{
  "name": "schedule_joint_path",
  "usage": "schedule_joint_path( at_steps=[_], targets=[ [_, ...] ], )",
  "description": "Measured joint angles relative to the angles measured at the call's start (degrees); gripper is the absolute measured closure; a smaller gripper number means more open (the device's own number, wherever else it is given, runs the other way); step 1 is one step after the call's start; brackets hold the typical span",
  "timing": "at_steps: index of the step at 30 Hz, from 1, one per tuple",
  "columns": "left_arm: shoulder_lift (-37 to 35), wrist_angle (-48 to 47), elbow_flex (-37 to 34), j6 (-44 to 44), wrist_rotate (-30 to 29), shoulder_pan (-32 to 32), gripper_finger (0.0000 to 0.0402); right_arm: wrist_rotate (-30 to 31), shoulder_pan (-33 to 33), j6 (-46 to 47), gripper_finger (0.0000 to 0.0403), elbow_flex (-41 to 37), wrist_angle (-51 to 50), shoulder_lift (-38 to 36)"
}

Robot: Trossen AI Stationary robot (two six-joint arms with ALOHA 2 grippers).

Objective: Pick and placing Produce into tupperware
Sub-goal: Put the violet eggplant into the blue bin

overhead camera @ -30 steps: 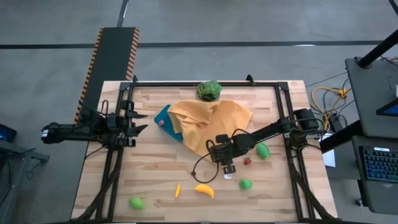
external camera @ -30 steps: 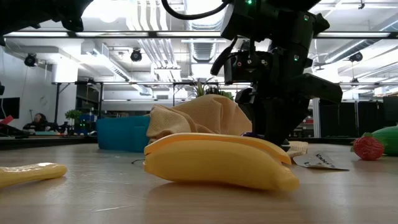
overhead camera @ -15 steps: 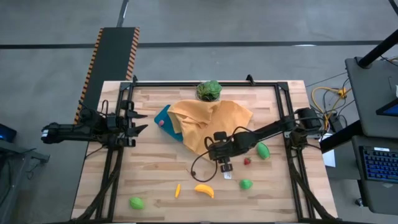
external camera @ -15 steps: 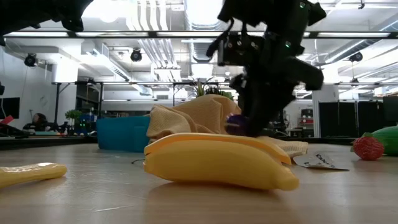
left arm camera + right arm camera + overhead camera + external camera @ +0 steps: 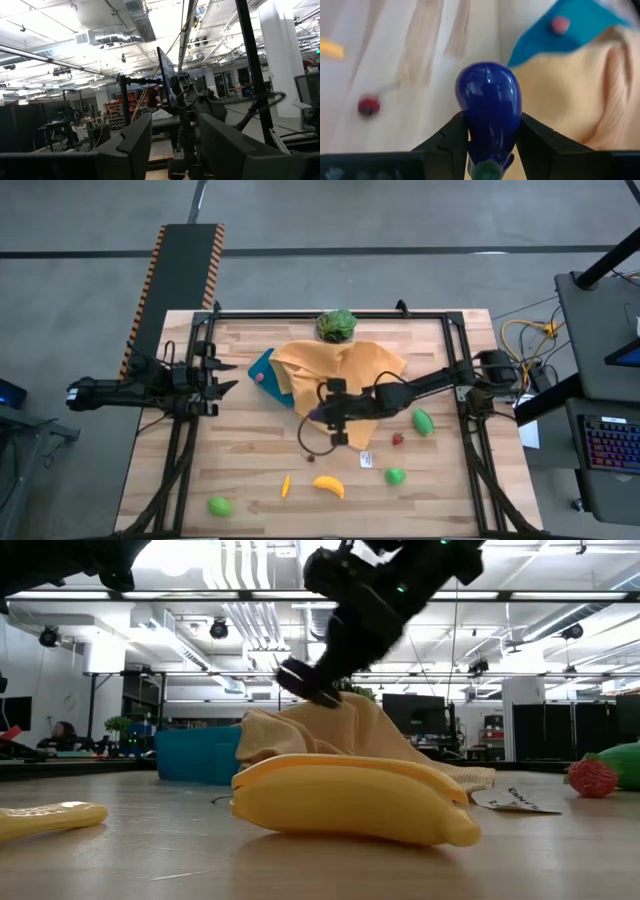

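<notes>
My right gripper hangs over the near edge of the orange-yellow cloth, shut on a glossy purple produce piece. The blue-teal tupperware lies left of it, half under the cloth, with a small pink piece inside. On the table lie a banana, a small orange-yellow piece, green pieces and a red strawberry. My left gripper waits open at the table's left edge. My right gripper pinches the purple piece between its two fingers, on its two sides close to the green stem end. The rounded end sticks out past the fingertips. The fingers slant down from the table's right. The piece is lifted clear.
A leafy plant stands at the far edge behind the cloth. A white tag lies near the strawberry. A small red piece shows on the wood beyond the gripper. Dark frame rails run along both sides of the table.
My right gripper has risen from the table beside the white tag and gone toward the left and far side, over the cloth's edge toward the tupperware. It has tipped up from pointing steeply down to a slant. The purple piece has come up clear with it.
</notes>
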Motion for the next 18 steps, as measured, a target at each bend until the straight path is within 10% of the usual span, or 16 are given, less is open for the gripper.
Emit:
schedule_joint_path(
  at_steps=[18],
  targets=[
    [0.00,-0.24,0.00,0.02,0.00,0.02,0.0250,-4.46,-4.05,-3.17,0.0271,-1.81,25.65,2.60]
  ],
)
